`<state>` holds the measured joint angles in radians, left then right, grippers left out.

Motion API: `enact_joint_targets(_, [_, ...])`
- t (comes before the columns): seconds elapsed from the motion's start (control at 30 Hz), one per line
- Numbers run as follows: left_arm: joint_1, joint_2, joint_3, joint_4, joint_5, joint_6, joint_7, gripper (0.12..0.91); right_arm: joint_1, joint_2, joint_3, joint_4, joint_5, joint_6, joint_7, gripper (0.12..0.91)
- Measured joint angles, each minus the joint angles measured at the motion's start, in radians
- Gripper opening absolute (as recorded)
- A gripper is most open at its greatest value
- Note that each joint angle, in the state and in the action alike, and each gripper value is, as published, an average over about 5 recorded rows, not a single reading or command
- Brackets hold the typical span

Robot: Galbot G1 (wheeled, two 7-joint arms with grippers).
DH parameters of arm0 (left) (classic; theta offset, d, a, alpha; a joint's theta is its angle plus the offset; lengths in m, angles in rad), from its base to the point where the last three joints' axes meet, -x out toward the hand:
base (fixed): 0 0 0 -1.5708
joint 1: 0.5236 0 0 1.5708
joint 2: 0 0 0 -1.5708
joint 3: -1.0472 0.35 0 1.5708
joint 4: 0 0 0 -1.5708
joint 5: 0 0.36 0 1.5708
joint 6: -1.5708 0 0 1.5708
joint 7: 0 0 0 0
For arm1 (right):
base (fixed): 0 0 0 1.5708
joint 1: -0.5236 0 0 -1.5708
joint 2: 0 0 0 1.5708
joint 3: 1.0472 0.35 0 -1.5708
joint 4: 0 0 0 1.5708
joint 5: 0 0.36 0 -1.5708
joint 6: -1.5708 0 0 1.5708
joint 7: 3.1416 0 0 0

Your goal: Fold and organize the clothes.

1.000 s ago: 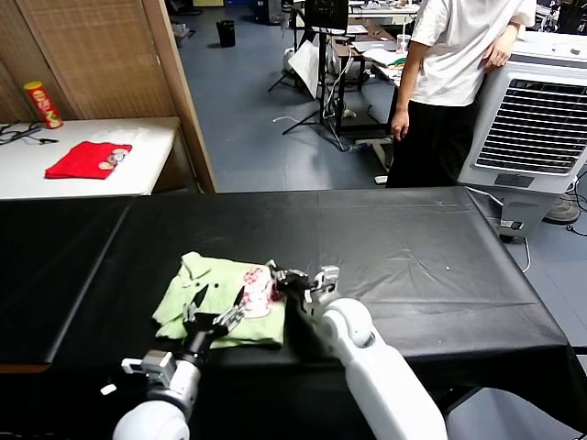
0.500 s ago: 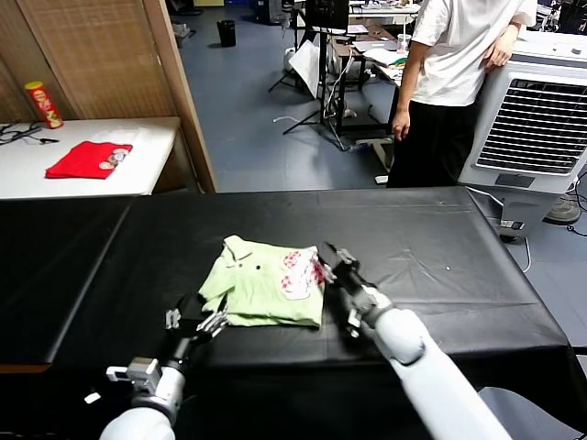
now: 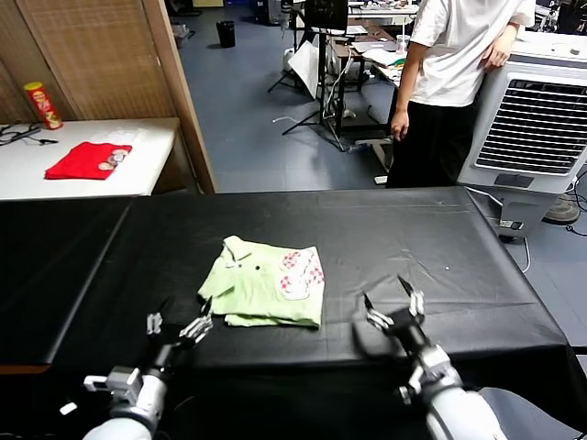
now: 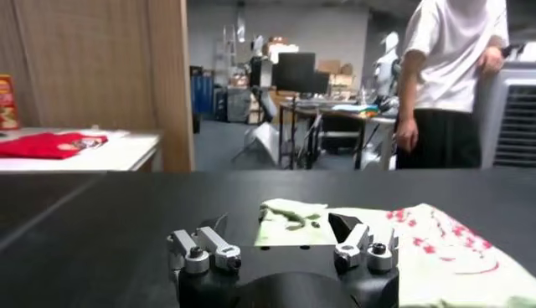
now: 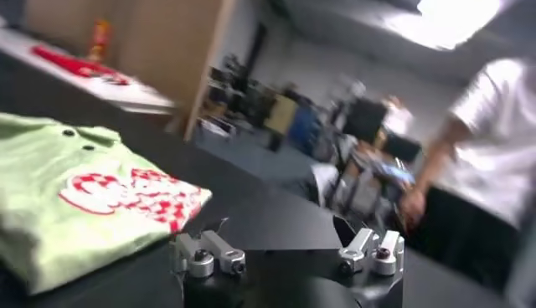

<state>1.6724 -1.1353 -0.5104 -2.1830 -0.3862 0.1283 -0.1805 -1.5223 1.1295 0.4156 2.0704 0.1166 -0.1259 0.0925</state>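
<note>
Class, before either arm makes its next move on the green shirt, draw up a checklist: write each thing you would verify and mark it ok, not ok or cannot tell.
1. Shirt lies folded into a compact rectangle on the black table: ok.
2. Collar and pink-and-white patch face up: ok.
3. Left gripper open and clear of the cloth, near the table's front edge: ok.
4. Right gripper open, holding nothing, apart from the shirt: ok.
5. Fold edges neat and square: not ok, the lower edge shows an uneven layer.
6. Underside layers lie flat: cannot tell, hidden.

Folded green shirt (image 3: pixel 267 282) on black table (image 3: pixel 440 247), open left end effector (image 3: pixel 178 325) and right end effector (image 3: pixel 393 308) flanking, apart.
</note>
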Motion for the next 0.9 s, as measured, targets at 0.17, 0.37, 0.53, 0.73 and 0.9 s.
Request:
enact_joint_targets(0.17, [0.097,0.001,-0.032,-0.04,-0.025,-0.008,-0.009,0.798,-0.181,0.04,0.067,0.132,0.068,0.019,0.077,0.798])
enact_joint_targets(0.37, [0.213,-0.002,-0.092,-0.08,-0.058,-0.02,0.003,0.798,-0.345,0.072,0.096,0.232,0.07,0.051,0.139,0.798])
enact_joint_targets(0.53, [0.275,-0.009,-0.137,-0.099,-0.069,0.003,-0.016,0.798,-0.429,0.093,0.092,0.249,0.046,0.073,0.158,0.798])
enact_joint_targets(0.73, [0.297,-0.011,-0.161,-0.111,-0.074,0.03,-0.021,0.798,-0.468,0.1,0.091,0.254,0.044,0.076,0.159,0.798])
enact_joint_targets(0.9, [0.3,-0.01,-0.166,-0.114,-0.075,0.035,-0.02,0.798,-0.478,0.102,0.092,0.257,0.045,0.075,0.158,0.798])
